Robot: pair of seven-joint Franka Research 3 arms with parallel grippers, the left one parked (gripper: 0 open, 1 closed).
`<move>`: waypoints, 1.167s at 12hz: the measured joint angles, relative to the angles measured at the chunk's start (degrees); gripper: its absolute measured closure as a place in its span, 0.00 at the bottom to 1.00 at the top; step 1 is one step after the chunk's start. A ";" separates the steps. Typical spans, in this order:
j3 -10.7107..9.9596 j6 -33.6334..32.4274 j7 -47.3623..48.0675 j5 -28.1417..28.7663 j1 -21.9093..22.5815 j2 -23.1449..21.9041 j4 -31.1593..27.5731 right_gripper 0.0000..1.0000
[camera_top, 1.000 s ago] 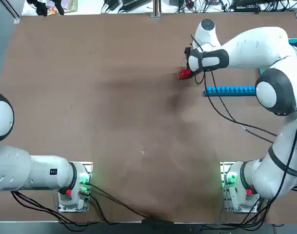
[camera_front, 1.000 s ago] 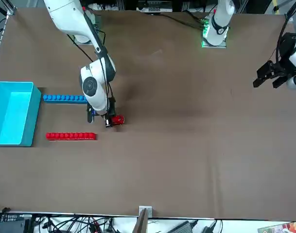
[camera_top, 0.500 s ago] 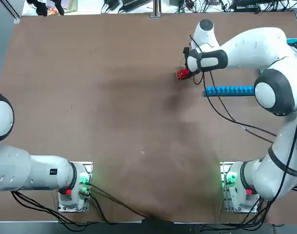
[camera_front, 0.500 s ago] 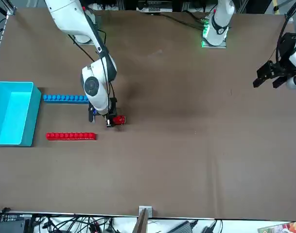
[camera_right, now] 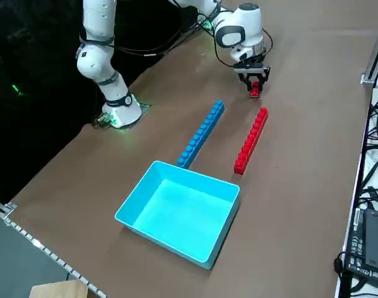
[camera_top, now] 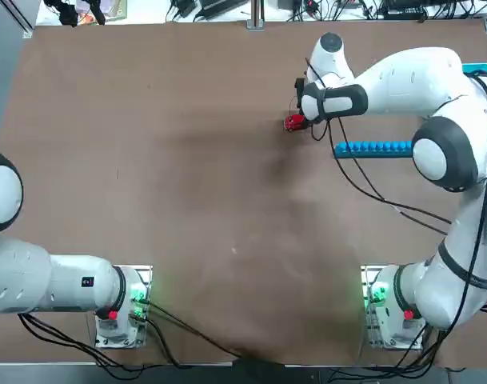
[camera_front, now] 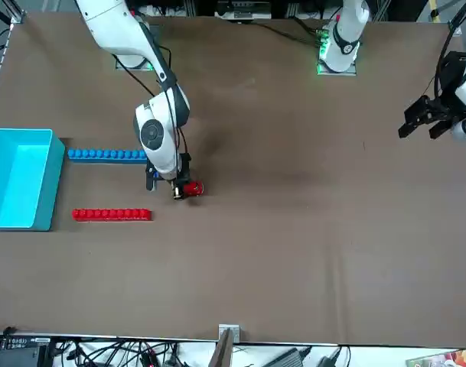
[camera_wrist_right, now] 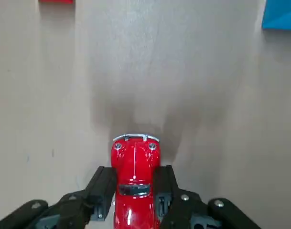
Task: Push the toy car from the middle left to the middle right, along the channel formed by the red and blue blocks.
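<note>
The right end effector (camera_wrist_right: 134, 200) is gripping the tiny glossy red toy car (camera_wrist_right: 134, 176), fingers closed snugly on its flanks, low on the brown worktop (camera_front: 294, 229). It's sitting just outside the channel's (camera_front: 110, 185) mouth between the long blue studded bar (camera_front: 102, 154) and the long red studded bar (camera_front: 111, 215), probably lining up the run.

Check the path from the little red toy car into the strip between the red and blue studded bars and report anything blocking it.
Nothing visible blocks it. The small glossy red toy car sits between the right gripper's fingers, just outside the channel mouth. The bare brown channel between the long blue studded bar and the long red studded bar holds nothing.
</note>
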 joint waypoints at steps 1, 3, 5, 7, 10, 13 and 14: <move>0.00 -0.08 0.46 0.00 0.19 0.15 0.23 0.53; 0.01 -0.19 1.51 0.00 0.65 0.42 0.69 0.53; 0.02 -0.34 3.76 0.00 1.65 1.08 1.76 0.53; 0.02 -0.42 4.62 0.00 2.12 1.37 2.25 0.53; 0.01 -0.44 5.96 0.00 2.31 1.49 2.42 0.53; 0.01 -0.43 7.03 0.00 2.71 1.73 2.77 0.53; 0.01 -0.40 7.52 0.00 2.83 1.78 2.85 0.53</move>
